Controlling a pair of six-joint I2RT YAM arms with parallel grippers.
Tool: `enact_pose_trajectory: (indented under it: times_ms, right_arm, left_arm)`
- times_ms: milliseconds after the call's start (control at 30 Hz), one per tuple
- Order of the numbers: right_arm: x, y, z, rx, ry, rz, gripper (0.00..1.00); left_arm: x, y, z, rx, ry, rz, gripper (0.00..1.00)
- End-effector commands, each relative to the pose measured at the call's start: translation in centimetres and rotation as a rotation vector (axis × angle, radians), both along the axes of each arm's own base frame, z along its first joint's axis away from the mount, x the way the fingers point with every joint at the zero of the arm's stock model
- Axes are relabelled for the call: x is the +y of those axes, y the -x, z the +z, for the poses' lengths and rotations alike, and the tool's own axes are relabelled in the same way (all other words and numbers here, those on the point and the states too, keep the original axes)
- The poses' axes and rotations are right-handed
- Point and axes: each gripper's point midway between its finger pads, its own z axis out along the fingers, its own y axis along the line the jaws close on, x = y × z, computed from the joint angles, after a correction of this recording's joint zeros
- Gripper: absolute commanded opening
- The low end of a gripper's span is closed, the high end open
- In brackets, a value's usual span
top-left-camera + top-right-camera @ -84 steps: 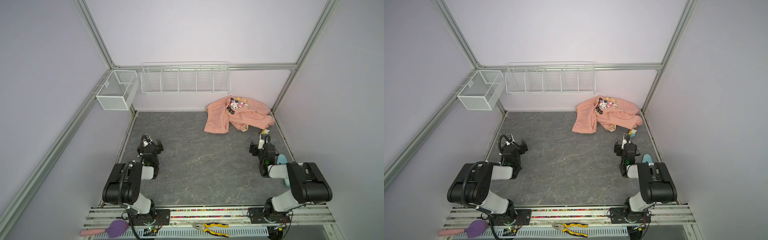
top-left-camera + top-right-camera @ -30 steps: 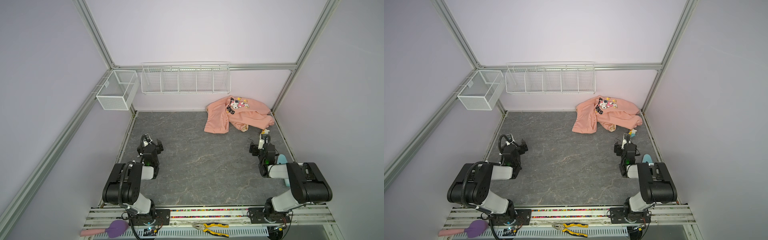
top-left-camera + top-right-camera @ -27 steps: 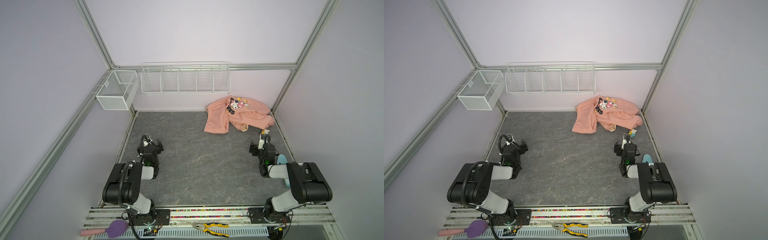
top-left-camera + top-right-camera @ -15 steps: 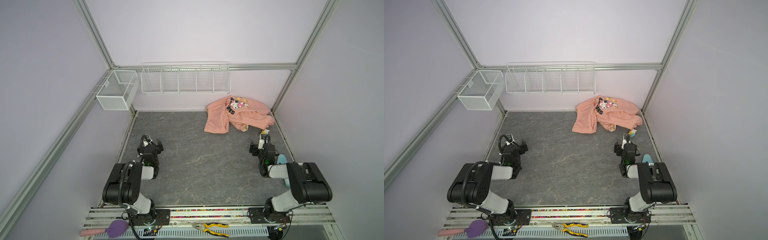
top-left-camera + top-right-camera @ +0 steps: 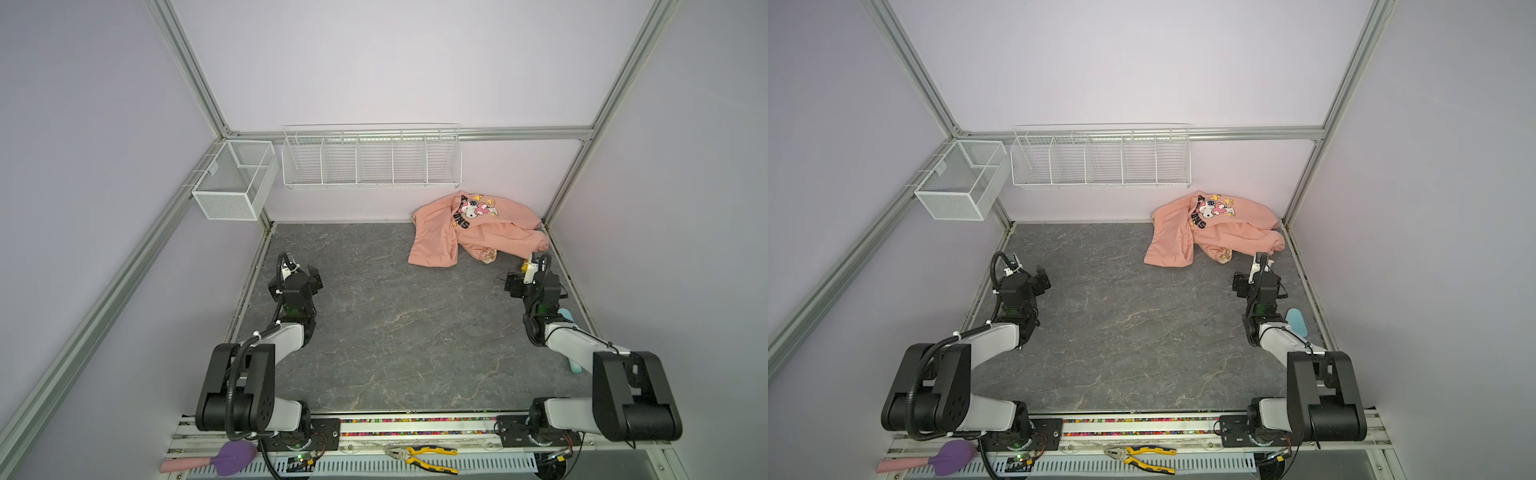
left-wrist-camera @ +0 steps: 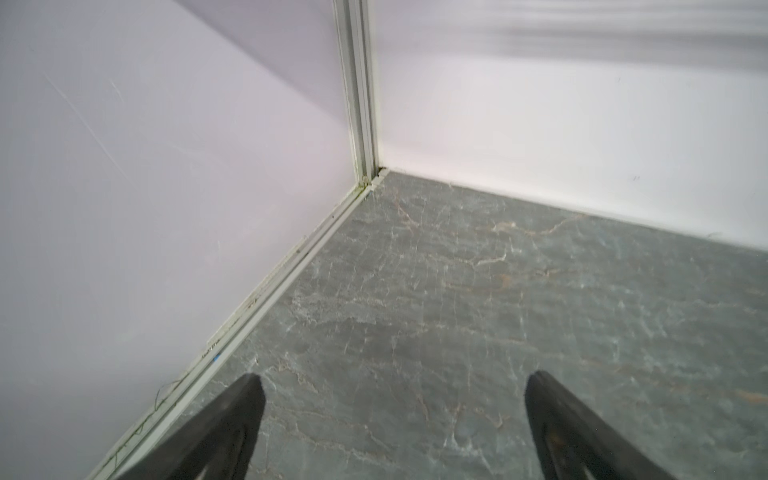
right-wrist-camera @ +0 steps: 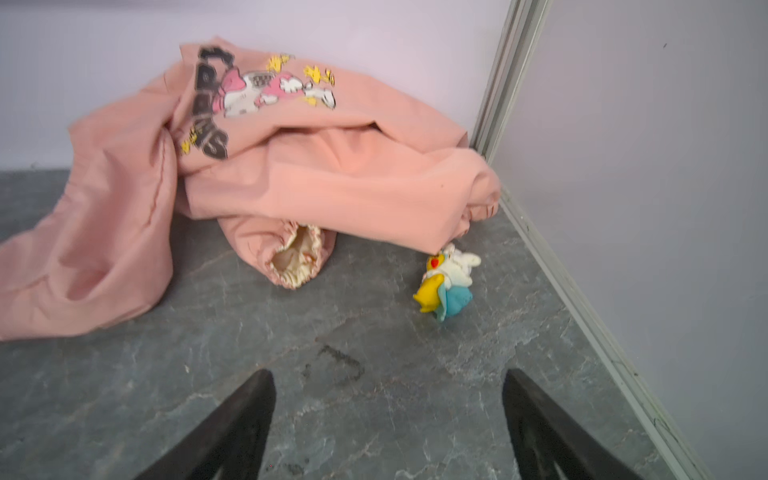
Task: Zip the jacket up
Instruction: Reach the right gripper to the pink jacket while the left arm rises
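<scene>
The salmon-pink jacket (image 5: 473, 232) (image 5: 1214, 235) lies crumpled in the far right corner, against the back wall. Its cartoon dog print and black letters face up. In the right wrist view the jacket (image 7: 316, 183) is a short way ahead of my right gripper (image 7: 388, 374), and one sleeve cuff (image 7: 297, 259) shows cream lining. The zipper is hidden in the folds. My right gripper (image 5: 528, 272) (image 5: 1256, 272) is open and empty, low over the floor. On the left side my left gripper (image 5: 293, 276) (image 5: 1017, 280) (image 6: 392, 378) is open and empty, facing the far left corner.
A small yellow, blue and white toy (image 7: 446, 286) lies just in front of the jacket near the right wall. A light blue object (image 5: 567, 318) sits beside the right arm. Two white wire baskets (image 5: 370, 158) (image 5: 232, 178) hang on the walls. Pliers (image 5: 424, 455) lie on the front rail.
</scene>
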Motion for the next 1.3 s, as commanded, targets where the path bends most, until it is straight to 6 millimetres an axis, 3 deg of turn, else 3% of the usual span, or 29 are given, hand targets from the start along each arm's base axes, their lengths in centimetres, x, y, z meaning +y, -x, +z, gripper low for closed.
enact_pose_trajectory:
  times_ms: [0,167,300,400,433,533,633,767,967,1133,1267]
  right_arm:
    - [0.6,0.5,2.9,-0.013,-0.095,0.01,0.88]
    - [2.4,-0.2,8.4,0.095,-0.233,0.058,0.88]
    - [4.1,-1.2,9.5,0.193,-0.268,0.138,0.88]
    - [2.3,-1.6,8.6,0.201,-0.357,0.021,0.89]
    - [1.6,-1.9,7.9,0.209,-0.422,-0.016,0.89]
    - [2.6,-3.4,6.6,0.252,-0.652,0.102,0.89]
    - [3.3,-4.5,4.9,0.347,-0.663,0.118,0.99]
    - [3.2,-5.9,2.3,0.469,-0.641,0.083,0.96]
    - [2.4,-8.8,-0.6,0.524,-0.655,0.016,0.99]
    - [1.8,-11.5,-2.3,0.544,-0.647,-0.028,0.98]
    - [1.4,-13.5,-3.6,0.552,-0.621,-0.042,0.97]
  left_arm:
    - [0.7,1.0,2.2,-0.005,0.054,0.056,0.99]
    - [-0.4,1.8,7.8,-0.077,0.221,0.019,0.99]
    - [-1.8,3.3,11.2,-0.165,0.377,-0.051,0.99]
    - [-2.2,5.2,13.2,-0.284,0.47,-0.089,0.99]
    - [-1.7,6.0,13.4,-0.322,0.508,-0.061,0.99]
    - [0.6,8.6,12.8,-0.425,0.66,0.045,0.99]
    - [0.4,9.3,12.7,-0.428,0.736,0.002,0.99]
    - [-2.3,8.8,12.5,-0.316,0.773,-0.125,0.99]
    - [-8.5,8.1,11.7,-0.164,0.88,-0.434,0.99]
    - [-11.7,9.7,11.0,-0.093,0.835,-0.526,0.99]
    - [-13.0,11.3,10.5,-0.083,0.83,-0.573,0.99]
